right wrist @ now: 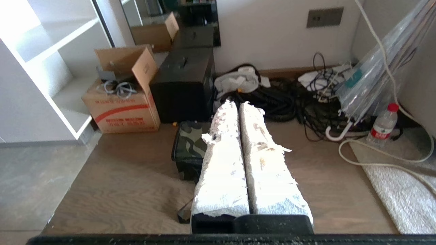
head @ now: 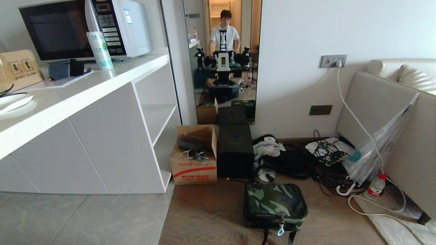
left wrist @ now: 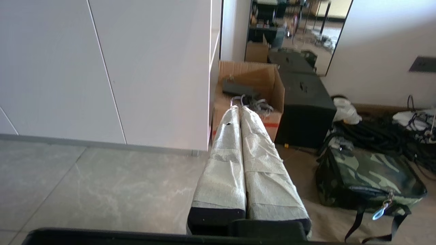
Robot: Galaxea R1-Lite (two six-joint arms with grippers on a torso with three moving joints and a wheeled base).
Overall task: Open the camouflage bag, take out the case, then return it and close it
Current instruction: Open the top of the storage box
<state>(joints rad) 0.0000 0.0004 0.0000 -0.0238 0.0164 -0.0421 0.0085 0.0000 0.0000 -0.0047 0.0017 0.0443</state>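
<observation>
The camouflage bag (head: 275, 205) lies zipped shut on the wooden floor, its black strap trailing toward me. It also shows in the left wrist view as the camouflage bag (left wrist: 369, 175), and partly behind the fingers as the camouflage bag (right wrist: 190, 143) in the right wrist view. The case is hidden. My left gripper (left wrist: 239, 108) is shut and empty, held above the floor well left of the bag. My right gripper (right wrist: 236, 103) is shut and empty too, above and short of the bag. Neither arm appears in the head view.
An open brown carton (head: 195, 157) and a tall plain black box (head: 235, 149) stand behind the bag by the mirror (head: 223, 61), which reflects a person. White cabinet (head: 102, 136) on the left. Cables (head: 306, 160), umbrella (head: 378, 146), water bottle (head: 375, 188) and sofa (head: 391, 112) on the right.
</observation>
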